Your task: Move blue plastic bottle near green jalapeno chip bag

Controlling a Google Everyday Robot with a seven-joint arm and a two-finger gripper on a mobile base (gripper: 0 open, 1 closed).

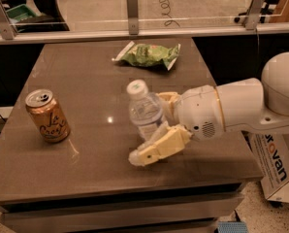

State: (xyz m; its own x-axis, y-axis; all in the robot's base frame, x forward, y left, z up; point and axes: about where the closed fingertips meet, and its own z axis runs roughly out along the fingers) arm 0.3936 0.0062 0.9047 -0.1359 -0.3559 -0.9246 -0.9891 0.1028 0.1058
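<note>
The blue plastic bottle (143, 109) is a clear bottle with a white cap, and it stands near the middle of the brown table (86, 81), tilted to the left. My gripper (147, 130) reaches in from the right and is closing on the bottle. One cream finger (156, 148) is in front of its lower part and hides it, and the other finger (168, 101) is behind it. The green jalapeno chip bag (150, 55) lies flat at the table's far side, well beyond the bottle.
An orange-gold soda can (47, 116) stands upright at the table's left. A glass barrier with metal posts (132, 11) runs along the far edge. A white printed box (276, 161) stands on the floor at the right. The table's front edge is close below the gripper.
</note>
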